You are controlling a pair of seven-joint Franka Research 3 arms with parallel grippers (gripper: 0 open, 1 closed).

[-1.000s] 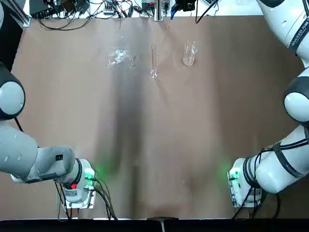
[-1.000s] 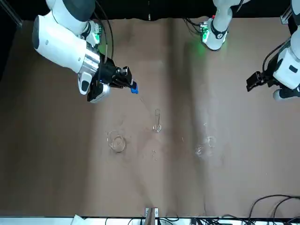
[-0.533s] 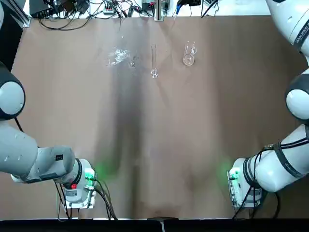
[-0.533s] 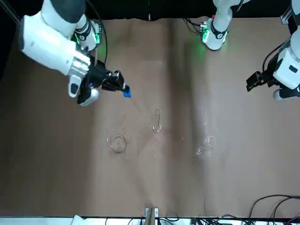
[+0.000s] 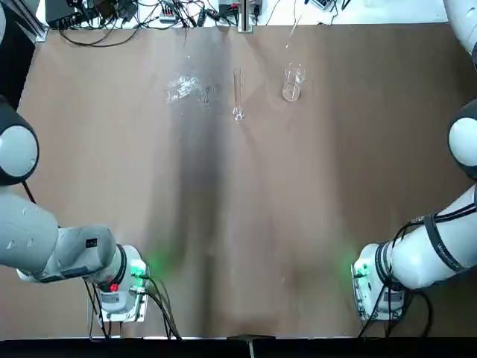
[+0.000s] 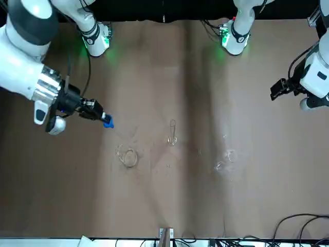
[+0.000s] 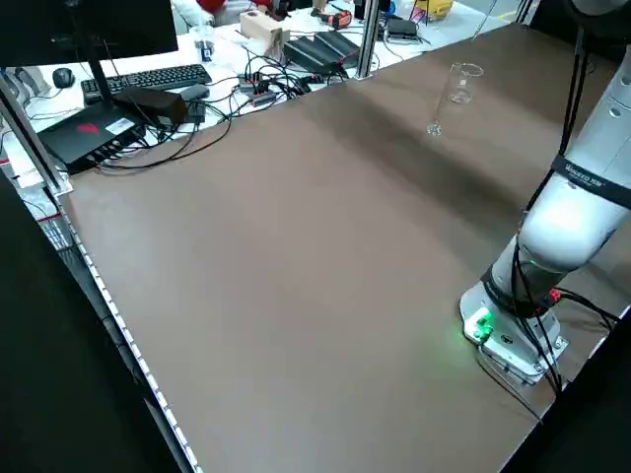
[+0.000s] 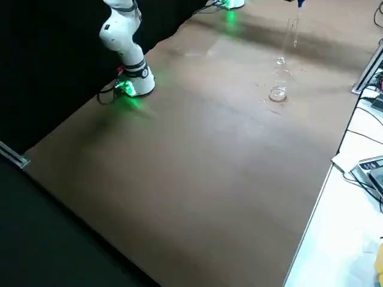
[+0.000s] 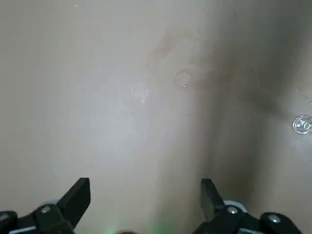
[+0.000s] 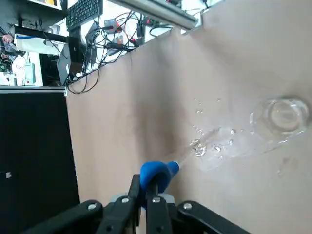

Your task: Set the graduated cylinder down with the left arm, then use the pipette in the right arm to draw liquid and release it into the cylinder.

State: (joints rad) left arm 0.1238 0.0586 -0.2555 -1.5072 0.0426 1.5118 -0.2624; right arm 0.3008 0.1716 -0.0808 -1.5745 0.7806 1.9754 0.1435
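Heads up, the main risk I see is your right gripper (image 6: 97, 115), clenched on the bright blue bulb of the thin clear pipette (image 6: 107, 122), coming in with the long glass tip leading: if it swings low on the way in, that tip could clip the tall, narrow clear glass graduated cylinder (image 6: 171, 133) or the short wide clear beaker (image 6: 127, 155) and knock either one over. The cylinder looks top-heavy on its small foot, so I'd guess even a light tap tips it. Squeeze the bulb too hard in transit and you'd probably dribble whatever it holds; I can't tell whether there's any liquid in it right now. In the front view the cylinder stands upright on the brown worktop (image 6: 205, 92) at about 4 o'clock from the right gripper, well apart, and the beaker sits closer, around 5 o'clock from it. In the top view the cylinder (image 5: 238, 94) is between the beaker (image 5: 292, 83) at its 3 o'clock and a patch of spilled clear liquid at its 9 o'clock. Your left gripper (image 9: 145, 195) is released, holding nothing, parked well away.
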